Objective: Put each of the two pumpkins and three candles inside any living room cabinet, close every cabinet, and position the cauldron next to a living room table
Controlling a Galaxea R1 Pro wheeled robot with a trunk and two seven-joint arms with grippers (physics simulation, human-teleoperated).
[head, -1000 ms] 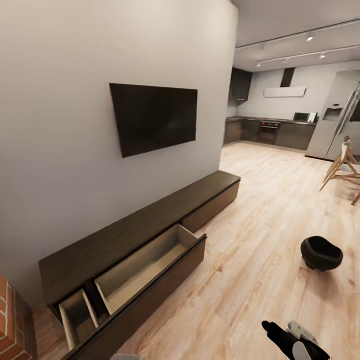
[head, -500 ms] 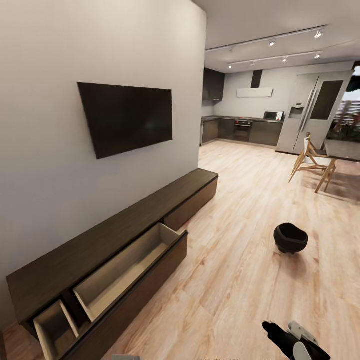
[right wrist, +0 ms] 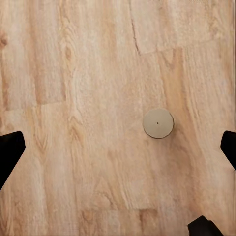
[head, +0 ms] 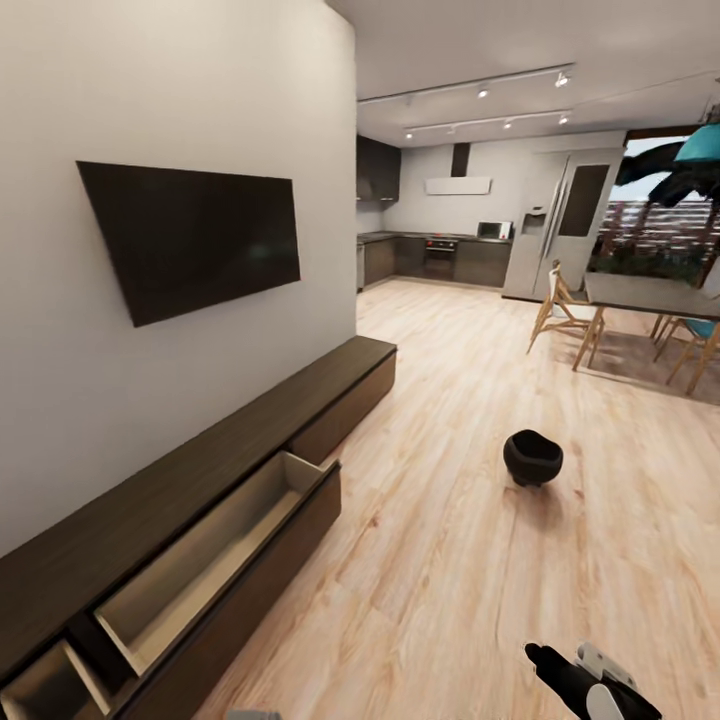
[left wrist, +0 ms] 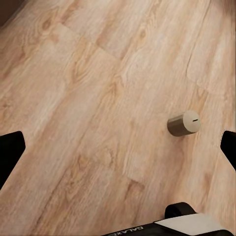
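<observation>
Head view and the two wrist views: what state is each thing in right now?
cabinet: two drawers pulled open, pale insides look empty.
cauldron: upright on the floor, apart from the dining table.
candle: upright on the floor, untouched.
left gripper: jaws open, empty.
right gripper: jaws open, empty.
TV: dark.

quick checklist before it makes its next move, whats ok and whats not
1. Cabinet closed: not ok, a large drawer and a smaller one beside it stand open.
2. Large drawer holds pumpkins or candles: not ok, the inside that shows is bare.
3. Cauldron next to a table: not ok, it sits alone on the floor, apart from the dining table.
4. Left claw free: ok, fingers spread, nothing between them.
5. Right claw free: ok, open over a candle on the floor.
6. Candle in reach: cannot tell; a small beige cylinder lies on the floor below the claws.
</observation>
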